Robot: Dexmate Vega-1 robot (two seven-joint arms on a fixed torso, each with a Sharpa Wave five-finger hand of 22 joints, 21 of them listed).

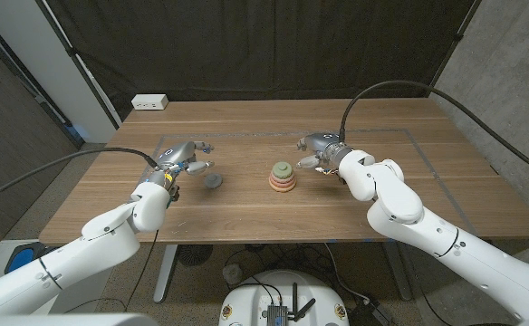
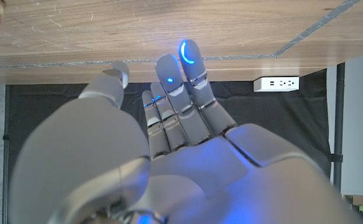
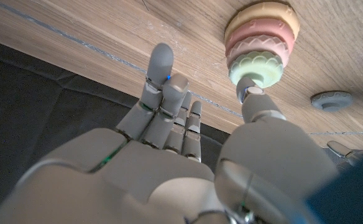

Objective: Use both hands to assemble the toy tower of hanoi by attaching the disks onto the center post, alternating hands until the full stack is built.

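— What's closest to you?

— My two white arms coming in from the bottom corners of the head view. The left hand point(image 1: 176, 166) sits over the left part of the light-brown wooden table point(image 1: 246, 213), and the right hand point(image 1: 323, 152) is up by the stack.

— Any labels or writing?

— Nothing I can read. There's a white power strip point(image 1: 149, 102) at the table's far left edge, but it's too small to make out any marking. The left wrist view shows it too, with no legible text.

— How's the left hand?

— Empty, with its grey fingers point(image 2: 180, 81) stretched out straight and a little apart. Blue lights glow on the fingertips. It holds nothing.

— And the right?

— Also empty, fingers point(image 3: 163, 74) extended and loosely spread. In the right wrist view the thumb tip comes close to the pale green top disk point(image 3: 256, 65); I think it's not touching, though the angle leaves me unsure.

— Where's the tower?

— The toy stack point(image 1: 282, 177) stands at the middle of the table: a yellowish disk at the base, pink ones above, the green one on top. A small round grey disk point(image 1: 214, 181) lies flat on the wood between the stack and my left hand, just beside that hand's fingers.
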